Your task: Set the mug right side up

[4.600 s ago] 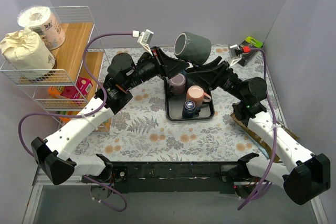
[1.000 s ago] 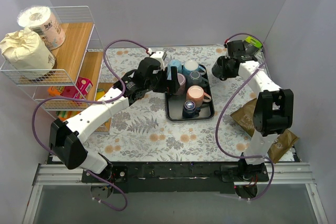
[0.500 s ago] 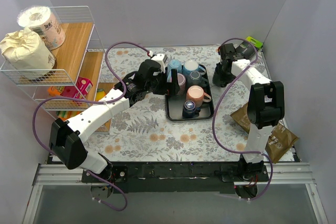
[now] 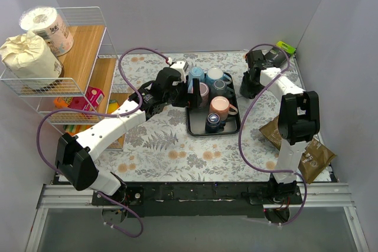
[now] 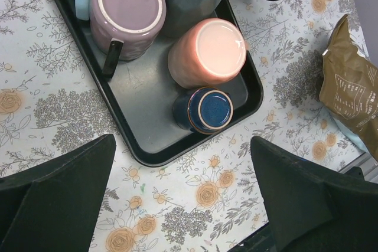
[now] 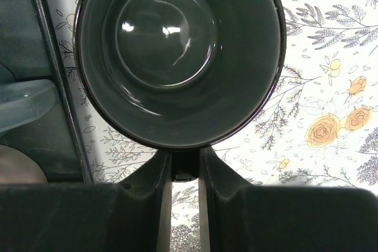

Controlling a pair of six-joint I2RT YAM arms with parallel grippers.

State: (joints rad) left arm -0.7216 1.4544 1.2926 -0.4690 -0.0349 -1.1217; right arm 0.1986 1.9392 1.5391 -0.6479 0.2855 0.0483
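Note:
The dark grey mug point(image 6: 180, 51) is mouth up, its glossy inside facing the right wrist camera, over the floral cloth just right of the black tray point(image 6: 44, 75). My right gripper point(image 6: 185, 163) is shut on the mug's handle, which sits pinched between the two fingers. In the top view the mug point(image 4: 247, 90) is a dark shape under the right gripper point(image 4: 253, 78); whether it rests on the cloth does not show. My left gripper point(image 5: 183, 193) hangs wide open above the tray's point(image 5: 136, 110) near corner and holds nothing.
The tray point(image 4: 198, 129) holds several mugs: a purple one point(image 5: 125, 10), a pink one point(image 5: 209, 51) and a small blue one point(image 5: 204, 110), bottoms up. A wire shelf point(image 4: 71, 81) stands at left, a brown bag point(image 4: 301, 146) at right, a green packet point(image 4: 285, 46) in the far right corner.
The mug, earlier held high on its side, is now low beside the tray, mouth up. Over the last second the right arm shifted slightly left; the left arm has barely moved.

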